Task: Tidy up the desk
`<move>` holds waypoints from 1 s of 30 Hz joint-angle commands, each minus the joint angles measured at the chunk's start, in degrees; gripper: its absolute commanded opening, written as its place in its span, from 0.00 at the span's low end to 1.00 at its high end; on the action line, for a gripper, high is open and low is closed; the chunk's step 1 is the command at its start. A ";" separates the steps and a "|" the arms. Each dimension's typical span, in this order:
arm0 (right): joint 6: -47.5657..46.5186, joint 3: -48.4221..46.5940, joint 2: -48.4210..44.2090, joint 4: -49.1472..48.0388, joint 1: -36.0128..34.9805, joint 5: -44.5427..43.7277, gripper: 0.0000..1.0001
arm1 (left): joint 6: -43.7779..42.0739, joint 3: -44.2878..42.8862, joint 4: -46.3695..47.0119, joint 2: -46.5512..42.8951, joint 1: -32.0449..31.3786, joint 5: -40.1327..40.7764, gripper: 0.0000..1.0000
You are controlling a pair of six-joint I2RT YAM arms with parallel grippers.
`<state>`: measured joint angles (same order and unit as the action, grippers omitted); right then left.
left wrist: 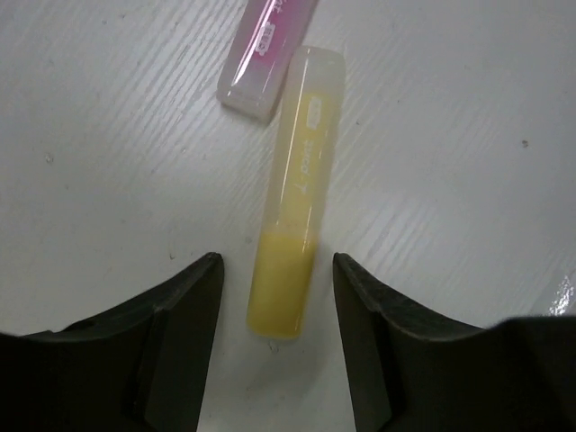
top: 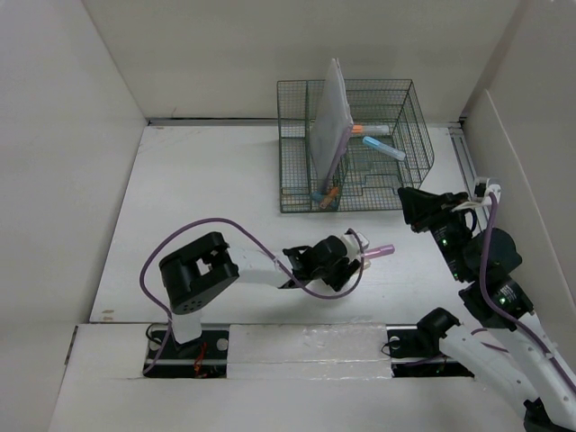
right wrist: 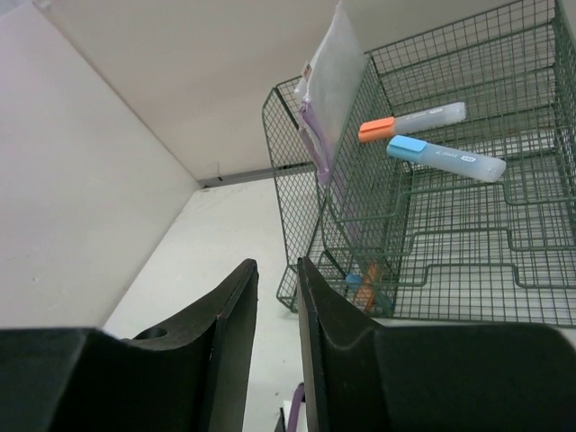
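left claw [left wrist: 276, 270]: open, straddling the yellow marker [left wrist: 301, 180]; neither finger touches it.
right claw [right wrist: 277, 297]: slightly parted, empty, facing the basket [right wrist: 432, 207].
desk [top: 207, 180]: under both arms; the yellow marker and the pink marker [left wrist: 265, 45] lie on it, just beside each other.
your move: centre on the yellow marker, lower close to the desk, close squarely. Don't nudge the pink marker.

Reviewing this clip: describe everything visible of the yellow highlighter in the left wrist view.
The yellow translucent plastic highlighter lies flat on the white desk. It is a rounded stick, pale with faint print toward its far end and deeper yellow nearer. It sits untouched between the fingers of the open left gripper. Its far end appears to touch a pink highlighter.
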<state>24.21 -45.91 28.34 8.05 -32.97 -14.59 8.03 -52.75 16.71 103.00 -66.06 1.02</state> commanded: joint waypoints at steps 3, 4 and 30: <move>0.05 0.73 -0.21 -3.83 0.28 0.44 0.30 | -1.61 -2.70 -3.52 3.17 -3.10 5.30 0.36; -0.04 0.73 -0.13 -3.84 0.28 0.44 0.30 | -1.79 -3.58 -4.05 4.22 -3.11 7.40 0.32; 1.02 2.32 -3.20 -1.46 -0.25 3.43 0.29 | -3.46 -36.78 -1.68 -6.87 7.78 13.75 0.06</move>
<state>24.67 -42.46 25.87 7.33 -32.97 -12.27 5.34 -83.15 14.28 92.71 -60.64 14.57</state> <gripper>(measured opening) 0.296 0.197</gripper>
